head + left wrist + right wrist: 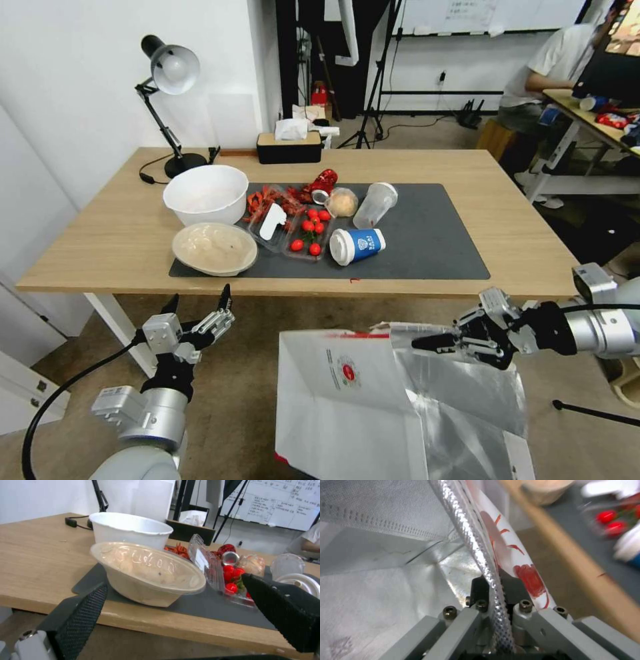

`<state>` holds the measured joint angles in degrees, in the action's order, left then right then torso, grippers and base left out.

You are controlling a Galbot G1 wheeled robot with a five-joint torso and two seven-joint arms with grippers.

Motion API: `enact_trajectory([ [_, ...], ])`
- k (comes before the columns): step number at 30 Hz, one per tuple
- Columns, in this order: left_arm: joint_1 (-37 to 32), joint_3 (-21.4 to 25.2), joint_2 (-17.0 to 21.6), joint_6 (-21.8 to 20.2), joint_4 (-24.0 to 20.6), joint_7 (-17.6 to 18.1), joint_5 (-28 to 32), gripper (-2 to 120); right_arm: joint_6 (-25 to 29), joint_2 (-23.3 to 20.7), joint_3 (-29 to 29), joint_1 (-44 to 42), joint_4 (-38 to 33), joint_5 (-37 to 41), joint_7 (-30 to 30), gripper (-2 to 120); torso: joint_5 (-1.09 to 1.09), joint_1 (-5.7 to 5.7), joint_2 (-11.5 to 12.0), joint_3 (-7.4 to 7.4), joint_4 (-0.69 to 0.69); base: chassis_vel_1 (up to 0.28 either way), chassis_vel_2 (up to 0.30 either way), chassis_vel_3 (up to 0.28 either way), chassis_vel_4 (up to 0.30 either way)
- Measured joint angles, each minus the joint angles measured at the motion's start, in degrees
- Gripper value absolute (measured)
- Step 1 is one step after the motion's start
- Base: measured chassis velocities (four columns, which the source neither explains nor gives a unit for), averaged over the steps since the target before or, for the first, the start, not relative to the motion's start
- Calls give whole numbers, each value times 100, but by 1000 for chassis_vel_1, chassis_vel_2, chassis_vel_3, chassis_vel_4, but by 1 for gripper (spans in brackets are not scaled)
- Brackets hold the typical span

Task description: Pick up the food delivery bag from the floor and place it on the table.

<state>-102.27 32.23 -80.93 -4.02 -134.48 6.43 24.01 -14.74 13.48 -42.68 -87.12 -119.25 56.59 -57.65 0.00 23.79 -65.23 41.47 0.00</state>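
Bag grabbed, not yet on the table — the food delivery bag (373, 400) sits at lower centre of the head view, below the table (100, 247) edge; whether its base is clear of the floor (240, 373) can't be told. Lift and placement remain. Right gripper (433, 343) reaches in from the right, arm near level, jaws clamped on the bag's foil-lined wall. Left gripper (200, 303), lower left, points up at the table edge, fingers spread, holding nothing.

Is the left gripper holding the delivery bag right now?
No, the left gripper hangs open beside the food delivery bag, short of the table edge.
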Motion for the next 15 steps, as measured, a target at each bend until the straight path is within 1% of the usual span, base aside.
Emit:
enact_trajectory([
  [2, 12, 8, 15, 3, 6, 30, 0, 100, -14, -20, -81, 0, -28, 416, 451, 0, 0, -4, 9, -5, 0, 0, 0, 0, 0],
  [3, 12, 8, 15, 3, 6, 30, 0, 100, -14, -20, -81, 0, -28, 416, 451, 0, 0, -4, 9, -5, 0, 0, 0, 0, 0],
  [5, -10, 36, 11, 31, 6, 42, 1, 100, -11, -14, -188, -16, -22, 837, 916, 0, 0, -7, 18, -9, 0, 0, 0, 0, 0],
  [6, -10, 36, 11, 31, 6, 42, 1, 100, -11, -14, -188, -16, -22, 837, 916, 0, 0, -7, 18, -9, 0, 0, 0, 0, 0],
  [7, -39, 55, -14, 70, 6, 49, -6, 100, -4, -11, -258, -23, 12, 1017, 1073, 0, 0, -9, 21, -11, 0, 0, 0, 0, 0],
  [8, -68, 71, -60, 111, 5, 66, -28, 100, 5, -4, -430, -54, 52, 1375, 1297, 0, 0, -11, 24, -14, 1, 0, 0, 0, 0],
  [9, -79, 73, -94, 129, 3, 74, -53, 100, 5, 10, -535, -61, 45, 1670, 1457, 0, 0, -12, 27, -15, -1, 0, 0, 0, 0],
  [10, -79, 73, -94, 129, 3, 74, -53, 100, 5, 10, -535, -61, 45, 1670, 1457, 0, 0, -12, 27, -15, -1, 0, 0, 0, 0],
  [13, -81, 67, -158, 148, 0, 93, -99, 100, -16, 95, -772, -30, -118, 2258, 1833, 0, 0, -15, 33, -18, 1, 0, 0, 0, 0],
  [15, -76, 64, -160, 149, 0, 98, -105, 100, -17, 128, -818, -7, -183, 2386, 1933, 0, -1, -16, 34, -20, 0, 0, 0, 0, 0],
])
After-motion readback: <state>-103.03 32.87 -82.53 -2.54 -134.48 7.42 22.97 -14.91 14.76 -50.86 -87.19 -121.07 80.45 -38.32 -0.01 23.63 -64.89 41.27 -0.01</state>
